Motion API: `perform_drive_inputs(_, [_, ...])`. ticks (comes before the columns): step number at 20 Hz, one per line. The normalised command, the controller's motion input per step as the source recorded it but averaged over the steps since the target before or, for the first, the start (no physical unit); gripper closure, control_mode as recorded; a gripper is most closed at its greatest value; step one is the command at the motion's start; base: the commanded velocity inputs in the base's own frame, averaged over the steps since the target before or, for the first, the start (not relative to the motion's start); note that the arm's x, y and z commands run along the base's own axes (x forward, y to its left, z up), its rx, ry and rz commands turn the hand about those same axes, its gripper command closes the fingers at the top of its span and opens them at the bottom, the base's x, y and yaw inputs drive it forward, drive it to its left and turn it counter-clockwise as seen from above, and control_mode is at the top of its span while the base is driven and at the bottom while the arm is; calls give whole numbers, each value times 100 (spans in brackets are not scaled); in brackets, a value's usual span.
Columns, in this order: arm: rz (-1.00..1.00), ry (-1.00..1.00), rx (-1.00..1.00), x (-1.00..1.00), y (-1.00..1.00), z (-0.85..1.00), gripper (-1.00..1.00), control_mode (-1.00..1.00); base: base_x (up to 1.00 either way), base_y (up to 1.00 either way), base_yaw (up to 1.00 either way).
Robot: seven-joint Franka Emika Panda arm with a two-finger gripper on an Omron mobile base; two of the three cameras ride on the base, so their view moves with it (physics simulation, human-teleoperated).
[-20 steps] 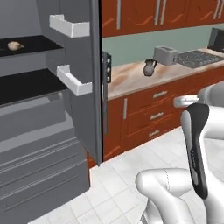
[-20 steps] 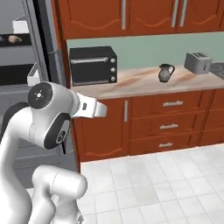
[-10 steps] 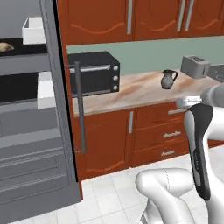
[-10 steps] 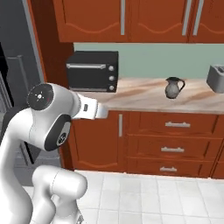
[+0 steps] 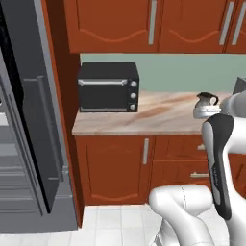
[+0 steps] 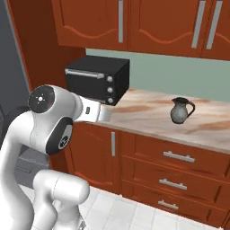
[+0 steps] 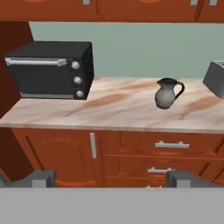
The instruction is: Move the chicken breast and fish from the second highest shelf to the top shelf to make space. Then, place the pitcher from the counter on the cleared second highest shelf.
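The pitcher (image 7: pixel 166 93) stands on the counter (image 7: pixel 109 111), at about four o'clock from the toaster oven (image 7: pixel 49 70), untouched. The gripper (image 7: pixel 109 178) faces it, well apart, fingers spread wide and empty. Carrying it to the fridge shelf seems left.

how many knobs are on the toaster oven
3, stacked in a column on the right side of the toaster oven's front: top knob, middle knob, bottom knob. None seem hidden.
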Motion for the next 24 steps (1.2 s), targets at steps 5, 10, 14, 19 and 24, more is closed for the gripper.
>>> perform_drive_inputs(5, [0,0,0,0,0,0,-100,100,29,-100,43])
perform_drive_inputs(10, [0,0,0,0,0,0,-100,100,18,-100,42])
perform_drive_inputs(14, [0,0,0,0,0,0,-100,100,14,-92,42])
perform_drive_inputs(19, [0,0,0,0,0,0,-100,100,22,-84,42])
perform_drive_inputs(24, [0,0,0,0,0,0,-100,100,24,-84,41])
